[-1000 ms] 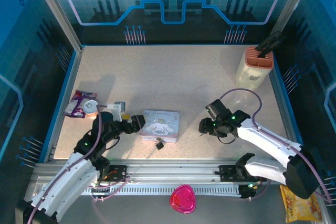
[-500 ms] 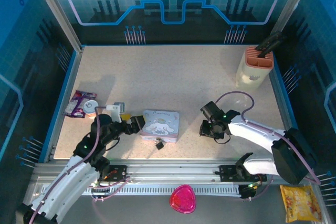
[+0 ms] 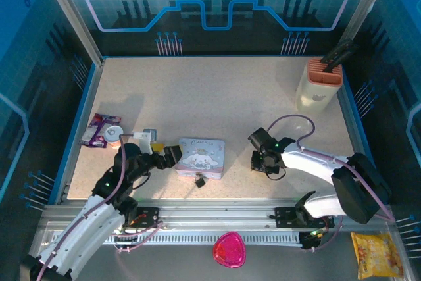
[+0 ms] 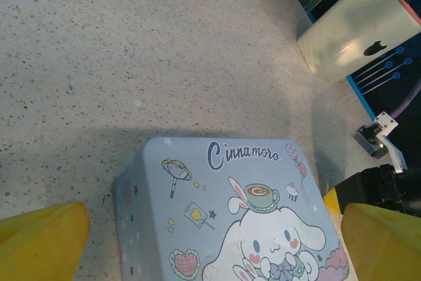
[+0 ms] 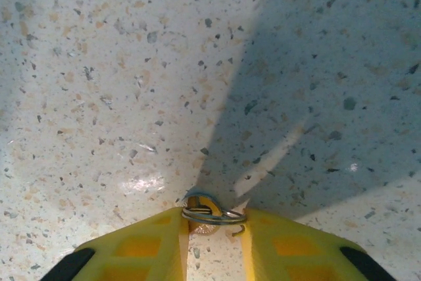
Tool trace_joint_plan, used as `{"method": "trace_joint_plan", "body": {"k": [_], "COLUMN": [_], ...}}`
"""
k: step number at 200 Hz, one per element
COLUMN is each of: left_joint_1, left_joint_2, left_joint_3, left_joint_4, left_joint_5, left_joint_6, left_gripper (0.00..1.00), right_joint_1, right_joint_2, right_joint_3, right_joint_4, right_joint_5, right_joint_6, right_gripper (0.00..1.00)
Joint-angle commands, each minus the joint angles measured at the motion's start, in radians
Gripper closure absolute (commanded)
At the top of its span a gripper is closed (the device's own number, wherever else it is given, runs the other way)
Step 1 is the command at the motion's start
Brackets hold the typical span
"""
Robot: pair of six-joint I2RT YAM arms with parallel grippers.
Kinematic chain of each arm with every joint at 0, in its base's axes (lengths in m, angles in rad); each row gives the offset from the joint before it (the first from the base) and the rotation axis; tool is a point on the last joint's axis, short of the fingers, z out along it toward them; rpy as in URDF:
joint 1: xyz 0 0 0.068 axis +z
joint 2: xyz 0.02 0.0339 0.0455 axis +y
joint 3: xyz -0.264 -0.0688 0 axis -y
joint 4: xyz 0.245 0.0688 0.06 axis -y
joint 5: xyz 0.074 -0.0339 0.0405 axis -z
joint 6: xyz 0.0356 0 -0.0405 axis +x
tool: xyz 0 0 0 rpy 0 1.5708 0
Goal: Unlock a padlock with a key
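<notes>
Right gripper (image 5: pixel 210 245) is still part open around the key's ring, bottom centre of the wrist view, low over the table. Left gripper (image 4: pixel 210 235) is spread wide with the tin (image 4: pixel 230 208) between its fingers. Padlock (image 3: pixel 198 179) sits at the tin's near edge, lower centre. Risks: a ring-only pinch lets the key swivel or drop, and the unheld padlock may slide at insertion.

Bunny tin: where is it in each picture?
Top external: the bunny tin lies low and left of middle, beside the left gripper.
Left wrist: it sits at the bottom middle, between two yellow fingers.
Shared landmark: the cream holder, top right in both.
</notes>
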Motion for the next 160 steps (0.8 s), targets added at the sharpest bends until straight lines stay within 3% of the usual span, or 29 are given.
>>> {"method": "trace_joint_plan", "body": {"k": [1,37,101,160], "left_joint_1": [-0.005,-0.004,-0.005,-0.005], "left_joint_2": [-0.008,-0.006,-0.006,-0.007], "left_joint_3": [-0.02,-0.022,-0.021,-0.022], "left_joint_4": [0.041,0.042,0.044,0.041], "left_joint_5": [0.029,0.032,0.028,0.025], "left_joint_6": [0.027,0.027,0.029,0.029], "left_gripper": [0.01,0.01,0.01,0.01], "right_joint_1": [0.022,0.032,0.034,0.019], "right_joint_2": [0.039,0.047,0.013,0.015], "right_joint_3": [0.018,0.032,0.037,0.107], "right_joint_4": [0.023,0.02,0.003,-0.072], "right_joint_5": [0.018,0.032,0.043,0.043], "right_joint_6": [0.013,0.01,-0.007,-0.145], "right_gripper": [0.76,0.84,0.89,0.7]}}
